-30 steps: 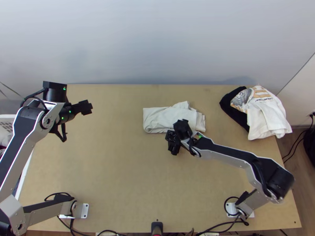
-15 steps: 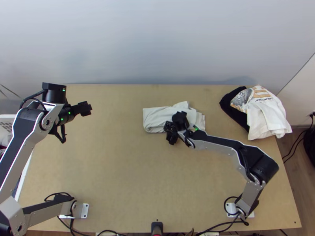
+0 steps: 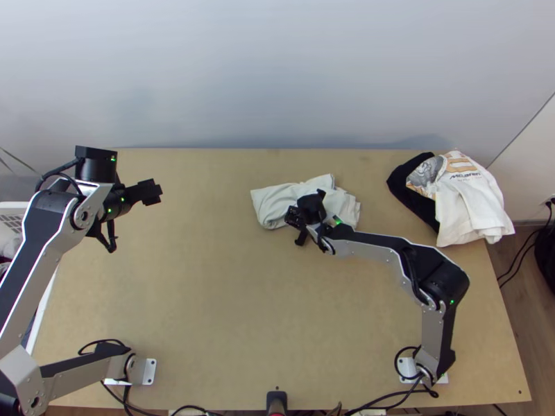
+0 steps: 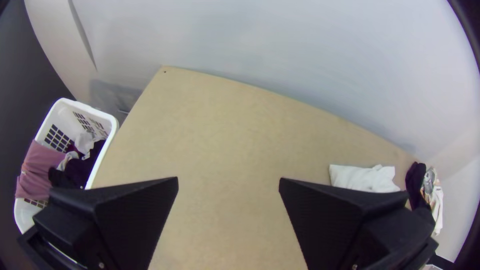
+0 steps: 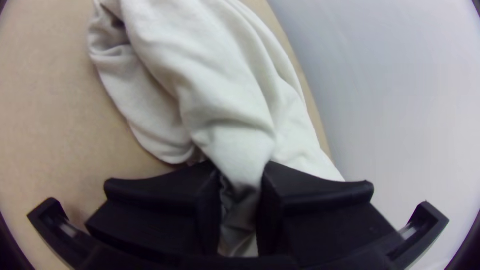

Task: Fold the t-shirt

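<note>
Two arm bases sit at the near edge of the light wooden table [image 3: 229,312], left base [image 3: 149,371] and right base [image 3: 409,369], well apart. Off the left side, there's the white basket [image 4: 85,106], loaded with pink cloth [image 4: 40,165] and dark clothes. Up the middle we go, and it's the right gripper [image 3: 297,220] at the near side of the off-white t-shirt [image 3: 272,201], fingers clenched on a gathered fold of it! The t-shirt lies beyond the table's middle, folded into a compact, rumpled bundle, its layers creased and ridged in the right wrist view. Over on the left, well apart from the cloth, the left gripper [image 3: 154,193] hangs above the table, fingers spread wide with nothing between them. Out at the far right corner, a white printed garment [image 3: 472,208] lies partly over a black one [image 3: 402,184], and behind it all stands the pale wall [image 3: 277,76].
</note>
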You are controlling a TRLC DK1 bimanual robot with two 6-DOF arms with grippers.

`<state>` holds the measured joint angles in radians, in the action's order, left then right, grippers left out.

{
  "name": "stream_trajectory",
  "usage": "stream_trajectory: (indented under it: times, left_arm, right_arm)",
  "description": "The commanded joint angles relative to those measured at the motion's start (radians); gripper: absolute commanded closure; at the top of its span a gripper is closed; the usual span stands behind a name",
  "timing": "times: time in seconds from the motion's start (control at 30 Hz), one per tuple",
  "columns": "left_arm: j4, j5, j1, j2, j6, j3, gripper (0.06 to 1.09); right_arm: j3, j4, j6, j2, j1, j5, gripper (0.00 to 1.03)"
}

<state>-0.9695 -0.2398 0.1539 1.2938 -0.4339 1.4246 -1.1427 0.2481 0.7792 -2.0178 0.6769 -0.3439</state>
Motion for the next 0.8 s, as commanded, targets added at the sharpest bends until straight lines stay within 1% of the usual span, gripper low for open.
stream_trajectory:
  times: [0.0,0.03,0.17,0.27,0.57,0.77]
  left_arm:
    - [0.002,0.0,0.001,0.009,0.0,0.008,0.11]
    - [0.002,0.0,0.003,0.01,0.0,0.011,0.11]
    - [0.002,0.0,0.003,0.01,0.0,0.019,0.11]
    - [0.0,0.0,0.001,0.009,-0.002,0.023,0.11]
    - [-0.014,-0.009,0.001,0.004,-0.002,0.046,0.11]
    - [-0.021,-0.018,-0.004,0.002,-0.002,0.046,0.11]
  right_arm:
    - [0.037,0.12,0.008,0.001,0.004,-0.09,0.98]
    - [0.052,0.148,0.009,0.013,0.004,-0.092,0.99]
    - [0.098,0.275,0.008,0.071,0.001,-0.115,1.0]
    - [0.1,0.316,-0.005,0.123,0.0,-0.133,1.0]
    - [0.103,0.319,-0.012,0.327,-0.022,-0.173,1.0]
    - [0.1,0.316,-0.005,0.468,-0.079,-0.193,1.0]
